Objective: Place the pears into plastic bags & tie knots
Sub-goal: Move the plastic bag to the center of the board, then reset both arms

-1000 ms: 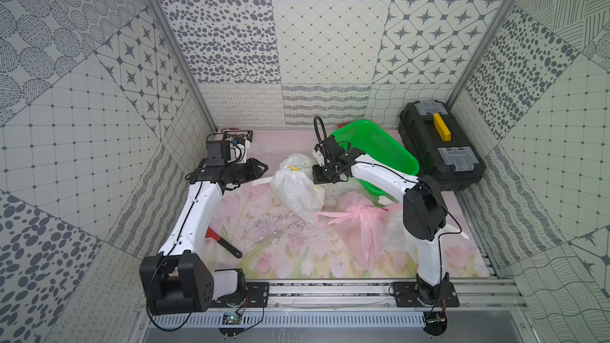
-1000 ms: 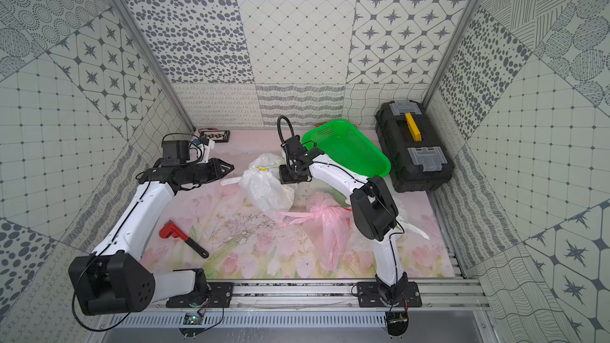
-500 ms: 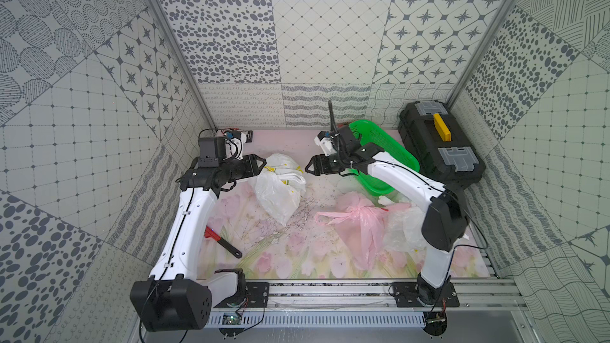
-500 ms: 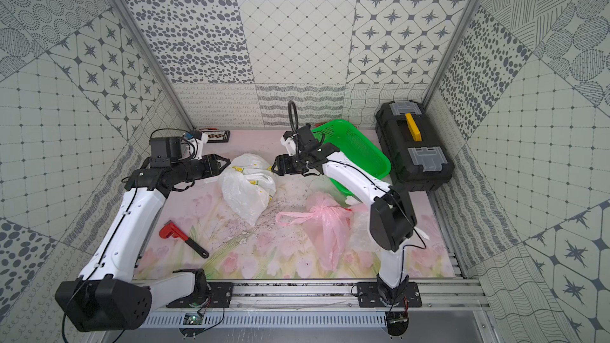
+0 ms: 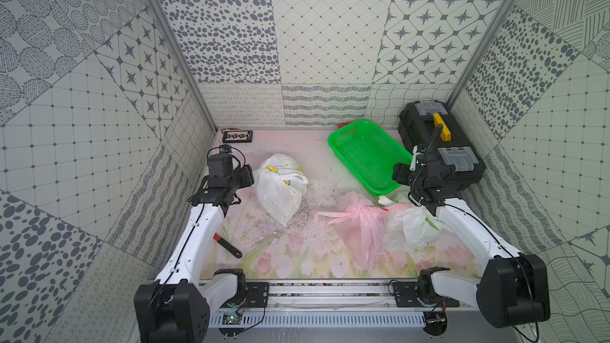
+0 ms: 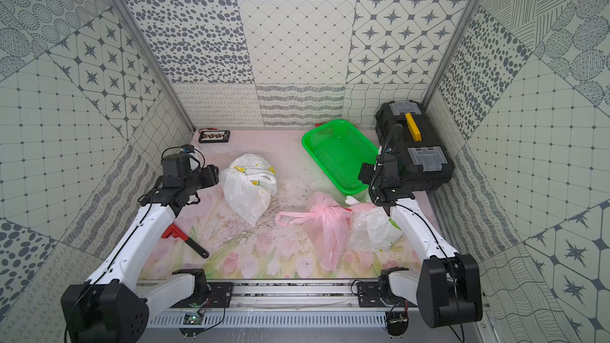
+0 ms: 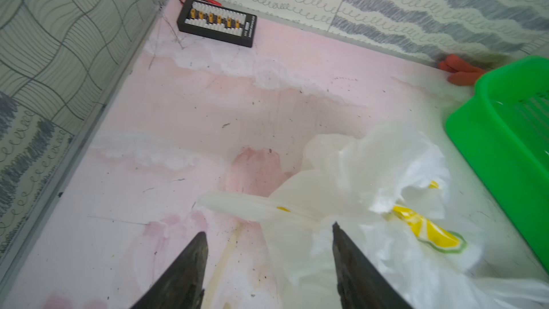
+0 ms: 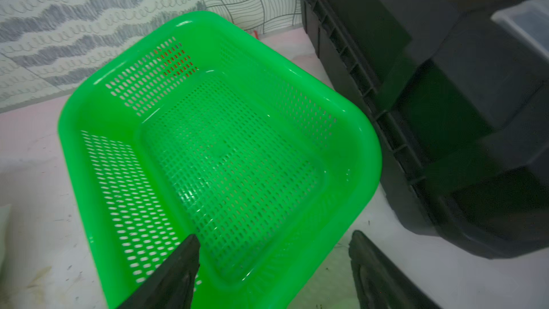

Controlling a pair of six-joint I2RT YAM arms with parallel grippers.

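- Left gripper (image 7: 269,230): fingers wide apart and holding nothing. The tips hang over the near-left edge of the lemon bag (image 5: 279,189), and a flat handle strip (image 7: 252,209) lies just beyond them.
- Right gripper (image 8: 274,234): fingers wide and empty, above the near corner of the basket (image 8: 219,150), beside the toolbox (image 5: 439,150).
- The lemon bag lies far and left of centre, bulging, with its top bunched.
- The pink bag (image 5: 359,226) lies right of centre with a gathered neck and one loop trailing left. A second white bag (image 5: 409,229) touches it on the right.
- No pear lies loose on the mat (image 5: 297,259) or in the basket. The full bags suggest they are inside, though the film hides them.
- Handling, as a judgement: the film is thin, soft and slippery, so it crumples and could tear under a hard pinch. The fruit makes each belly heavy and liable to roll.
- Best hold: the bunched neck or a handle loop. On the belly the fingers would slide off or bruise a pear.
- Whether each knot is tight cannot be told from these views.
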